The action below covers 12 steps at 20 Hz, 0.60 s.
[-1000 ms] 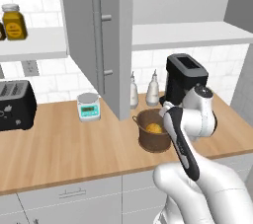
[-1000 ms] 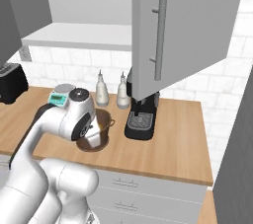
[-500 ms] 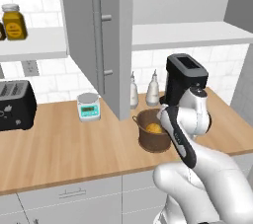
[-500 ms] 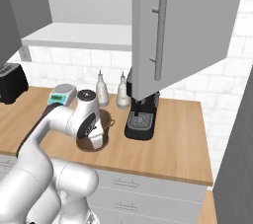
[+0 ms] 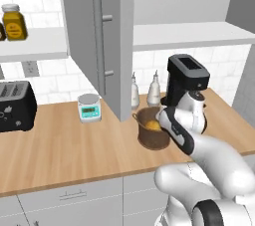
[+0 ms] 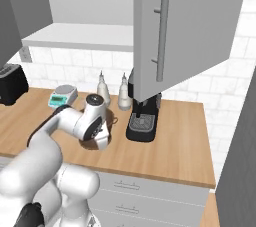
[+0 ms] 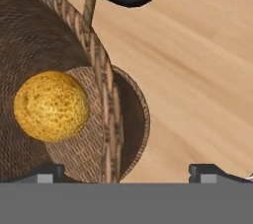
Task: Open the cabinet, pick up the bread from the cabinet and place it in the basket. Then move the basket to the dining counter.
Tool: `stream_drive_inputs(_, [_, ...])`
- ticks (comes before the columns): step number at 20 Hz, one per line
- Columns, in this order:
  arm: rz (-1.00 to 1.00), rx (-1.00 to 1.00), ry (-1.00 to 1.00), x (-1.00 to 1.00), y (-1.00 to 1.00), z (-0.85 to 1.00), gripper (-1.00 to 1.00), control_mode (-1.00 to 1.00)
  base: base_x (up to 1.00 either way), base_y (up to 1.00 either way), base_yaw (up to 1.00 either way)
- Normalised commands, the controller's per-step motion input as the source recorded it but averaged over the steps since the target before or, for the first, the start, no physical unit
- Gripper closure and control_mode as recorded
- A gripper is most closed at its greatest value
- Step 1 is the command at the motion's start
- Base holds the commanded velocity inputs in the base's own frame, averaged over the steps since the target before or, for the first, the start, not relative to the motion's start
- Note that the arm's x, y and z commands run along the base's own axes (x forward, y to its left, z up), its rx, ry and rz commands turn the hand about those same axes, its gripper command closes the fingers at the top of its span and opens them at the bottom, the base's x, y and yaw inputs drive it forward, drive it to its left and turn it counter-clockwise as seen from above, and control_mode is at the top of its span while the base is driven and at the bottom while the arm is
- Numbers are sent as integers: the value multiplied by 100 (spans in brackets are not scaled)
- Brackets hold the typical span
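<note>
Bread [image 7: 51, 105] inside upright basket [image 7: 106, 114], rim up, claw [image 7: 126, 171] spread

Glossy white rounded arm [image 5: 199, 145], dark joints

everything's lit bright and flat, typical render look, no glare anywhere. my base views are a bit soft and blocky. shadows are faint: a soft one under the cabinet [image 5: 94, 46] doors, darker shading inside the basket [image 7: 106, 104]. my hand view is sharp, the bread [image 7: 51, 105] crisp, no edge warping i can spot.
</note>
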Motion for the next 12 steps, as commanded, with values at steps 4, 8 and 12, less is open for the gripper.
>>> stream_drive_inputs(4, [0, 0, 2, 40, 15, -41, -100, -100, 0, 0, 0])
stream_drive_inputs(8, [0, 1, 9, 12, 3, -14, -100, -100, 0, 0, 0])
stream_drive_inputs(12, [0, 0, 14, 18, 1, 0, -100, -100, 0, 0, 0])
